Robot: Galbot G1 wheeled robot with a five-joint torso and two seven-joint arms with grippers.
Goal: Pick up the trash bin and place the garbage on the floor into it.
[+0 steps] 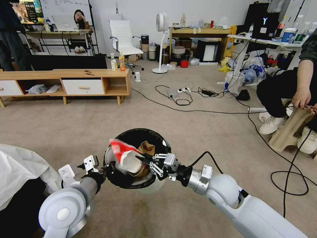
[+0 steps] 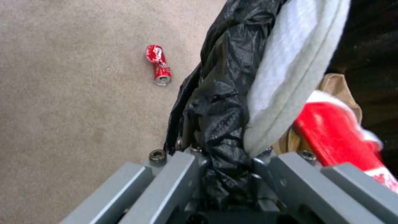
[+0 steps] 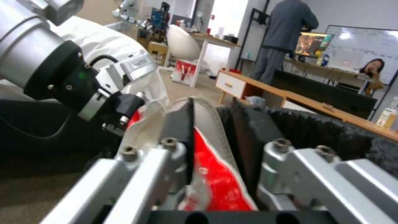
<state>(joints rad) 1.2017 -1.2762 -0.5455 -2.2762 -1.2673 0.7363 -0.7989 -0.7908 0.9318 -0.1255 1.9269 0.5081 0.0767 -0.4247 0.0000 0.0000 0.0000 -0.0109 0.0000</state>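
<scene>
The trash bin (image 1: 138, 158) is hanging in the air, low in front of the robot, above the floor (image 1: 185, 132). The left gripper (image 1: 105, 169) is pinching the bin's rim and black bag liner (image 2: 219, 93) tight between its jaws. The red-and-white paper noodle cup (image 1: 127, 155) is sitting squashed at the mouth of the bin, on top of a brown paper scrap (image 1: 147, 148). The right gripper (image 1: 148, 162) is letting go of the cup's wall; its jaws are opening with just the cup between them.

To do this step well, I think the cup should go deeper past the rim before the jaws are fully open, and the left gripper should be keeping the bin level so nothing is tipping out. A crushed red soda can (image 2: 158, 64) is lying on the floor near the bin, waiting.
</scene>
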